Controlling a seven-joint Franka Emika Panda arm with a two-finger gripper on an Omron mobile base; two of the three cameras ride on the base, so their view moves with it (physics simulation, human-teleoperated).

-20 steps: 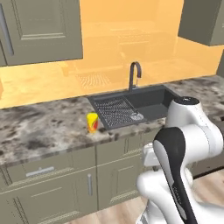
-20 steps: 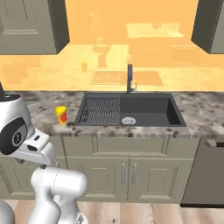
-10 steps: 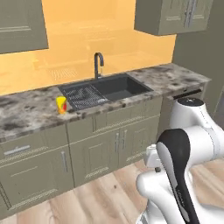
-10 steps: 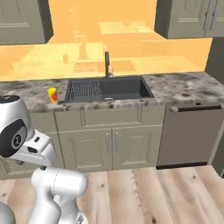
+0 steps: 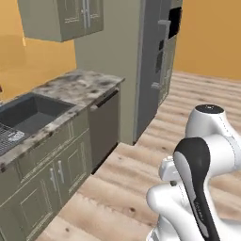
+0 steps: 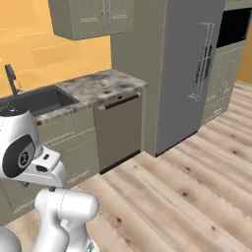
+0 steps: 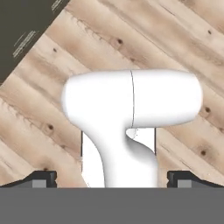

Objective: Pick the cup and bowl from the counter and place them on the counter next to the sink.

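Observation:
The cup and the bowl are out of view. The dark sink (image 5: pixel 28 115) lies at the far left, set in the speckled counter (image 5: pixel 82 87); the right base view has the sink (image 6: pixel 37 101) with its faucet (image 6: pixel 10 78) and the counter's end (image 6: pixel 101 84). In the hand view my gripper (image 7: pixel 112 177) points down at the wooden floor (image 7: pixel 52 109). Its dark fingertips (image 7: pixel 43 177) stand wide apart, open, with nothing held between them.
A dishwasher (image 5: pixel 106 124) closes the cabinet run under the counter's end. Beyond it stands a tall grey fridge (image 5: pixel 155 61) (image 6: pixel 194 74). Wall cabinets (image 6: pixel 93 17) hang above. Open wooden floor (image 6: pixel 187 197) stretches to the right and in front.
The whole picture has swung as the base turns right: the sink has slid to the left edge, the cup has left the views, and the fridge and floor have come in. The gripper stays open.

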